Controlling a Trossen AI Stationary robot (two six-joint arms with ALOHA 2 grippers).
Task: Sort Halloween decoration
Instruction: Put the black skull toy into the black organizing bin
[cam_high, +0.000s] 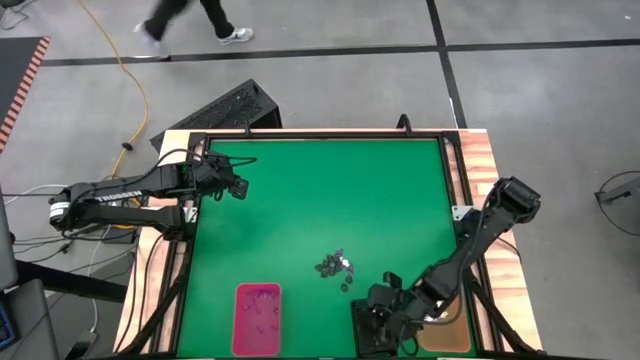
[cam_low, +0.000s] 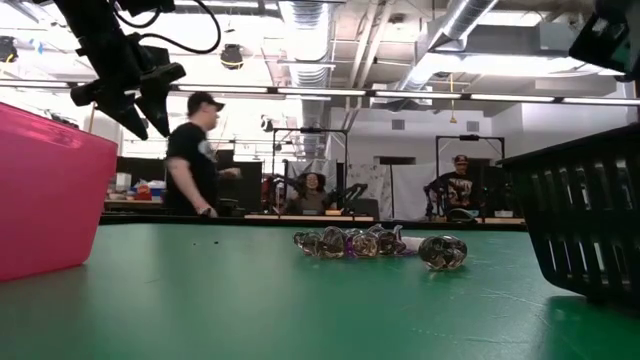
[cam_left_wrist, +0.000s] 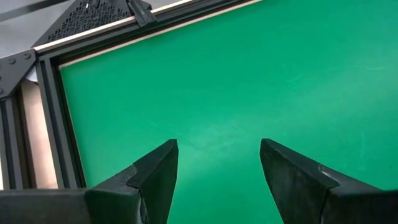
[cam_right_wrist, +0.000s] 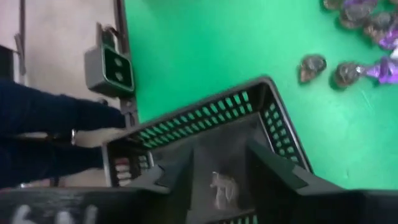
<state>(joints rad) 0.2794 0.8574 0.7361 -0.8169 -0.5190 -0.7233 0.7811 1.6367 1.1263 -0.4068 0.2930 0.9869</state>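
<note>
The left gripper (cam_high: 240, 187) hangs over the bare green mat (cam_high: 320, 200) near the far left corner, its jaws apart and empty. Further right, the pink tray (cam_high: 257, 318) sits at the near edge with a few trinkets inside. The Halloween decoration (cam_high: 336, 266) lies in a small cluster mid-table, between the trays. The right gripper (cam_high: 383, 312) hovers over the black tray (cam_right_wrist: 205, 118), fingers spread, and a small pale trinket (cam_right_wrist: 224, 186) lies on the tray floor between them.

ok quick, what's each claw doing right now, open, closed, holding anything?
Left claw: open, empty, above bare green mat.
Right claw: open over the black tray, a small trinket between its fingers, not clearly gripped.
</note>
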